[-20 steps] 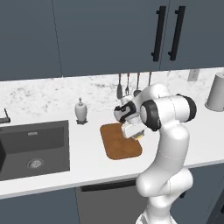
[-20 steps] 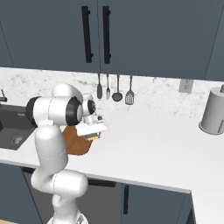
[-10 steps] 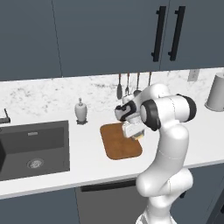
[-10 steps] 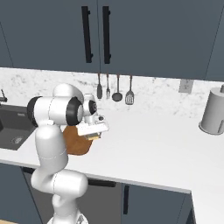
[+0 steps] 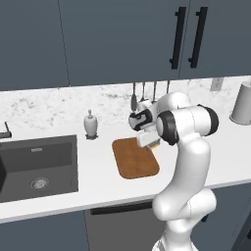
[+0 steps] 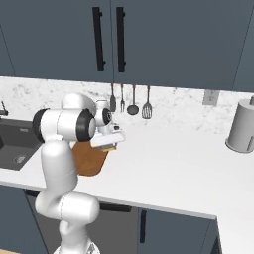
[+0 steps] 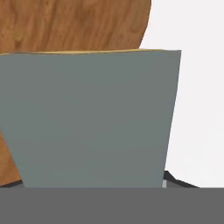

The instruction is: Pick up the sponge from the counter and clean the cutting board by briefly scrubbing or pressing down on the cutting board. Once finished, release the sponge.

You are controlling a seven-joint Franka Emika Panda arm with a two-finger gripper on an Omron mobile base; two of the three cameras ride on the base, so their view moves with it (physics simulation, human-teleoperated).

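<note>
Right now the gripper (image 5: 153, 144) sits low over the right edge of the cutting board (image 5: 132, 159), which lies flat on the counter (image 5: 68, 193) between the dark sink (image 5: 37, 166) and the arm's base; a sliver of yellow under the hand in both base views marks the sponge (image 7: 94, 118), and the hand view shows its grey face up close with a thin yellow line along the top edge, so near the camera that the jaws look to be clamped on it, though the fingertips themselves are hidden behind it; whether the sponge touches the board or hangs just above it I cannot tell; beyond it the hand view shows brown wood grain and, to the right, white worktop; a small white bottle (image 5: 89, 124) stands behind the board near the sink; utensils (image 6: 132, 101) hang on the marbled wall; a pale canister (image 6: 242, 126) stands far right.
</note>
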